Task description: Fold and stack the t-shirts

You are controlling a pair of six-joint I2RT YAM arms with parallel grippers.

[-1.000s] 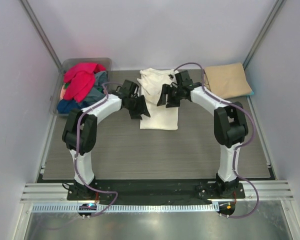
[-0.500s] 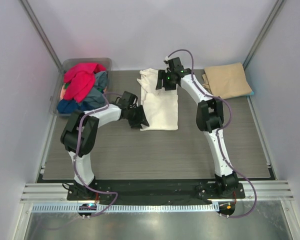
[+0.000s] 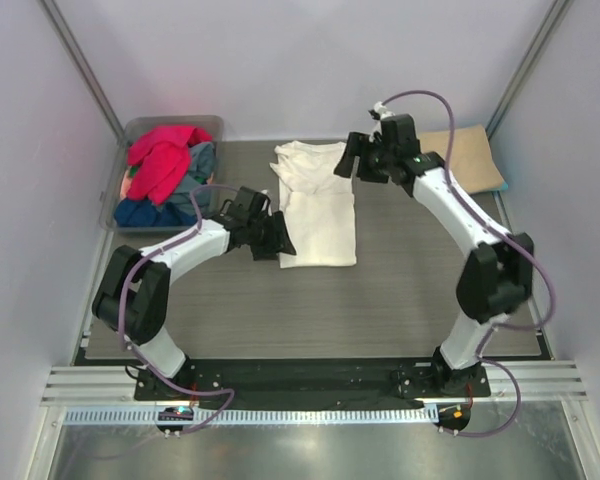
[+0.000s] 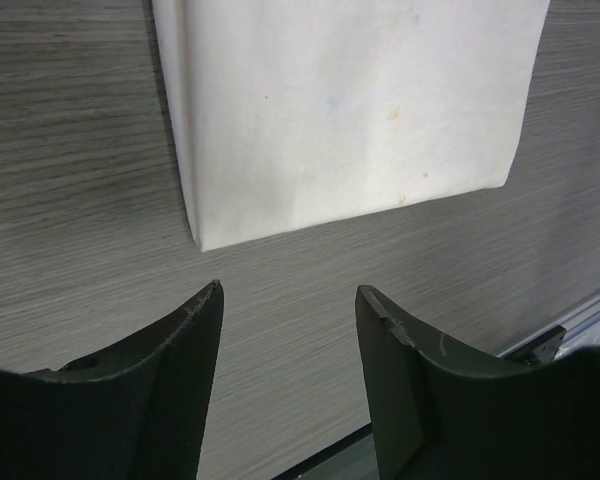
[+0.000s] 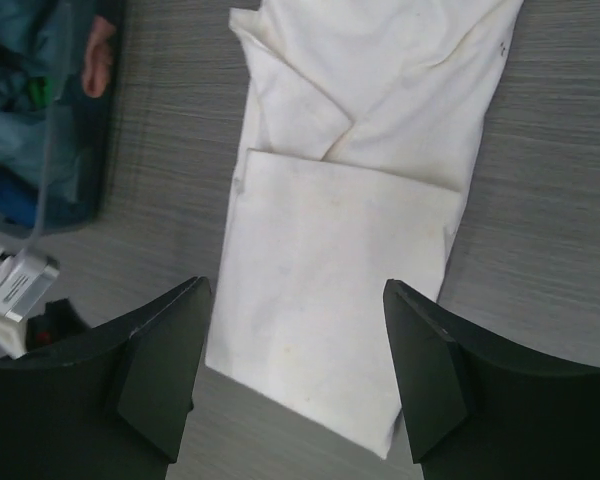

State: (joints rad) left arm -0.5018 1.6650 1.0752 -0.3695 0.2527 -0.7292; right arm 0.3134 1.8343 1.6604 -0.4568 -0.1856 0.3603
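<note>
The cream-white t-shirt [image 3: 317, 205] lies partly folded at the table's back centre, its lower half doubled over. It fills the top of the left wrist view [image 4: 350, 110] and the right wrist view [image 5: 350, 230]. My left gripper [image 3: 280, 240] is open and empty, low by the shirt's near left corner. My right gripper [image 3: 352, 160] is open and empty, raised above the shirt's far right side. A folded tan-beige t-shirt [image 3: 468, 160] lies at the back right. Red [image 3: 160, 155] and blue-grey [image 3: 195, 180] shirts sit in the tub.
The grey plastic tub [image 3: 130, 130] stands at the back left and shows at the left edge of the right wrist view [image 5: 40, 130]. Metal frame posts rise at both back corners. A black rail [image 3: 300, 375] runs along the table's near edge.
My right gripper has let go of the cream-white shirt and swung up and to the right. The shirt's top still lies creased and partly folded. My left gripper has drawn back slightly toward the table's near edge.
</note>
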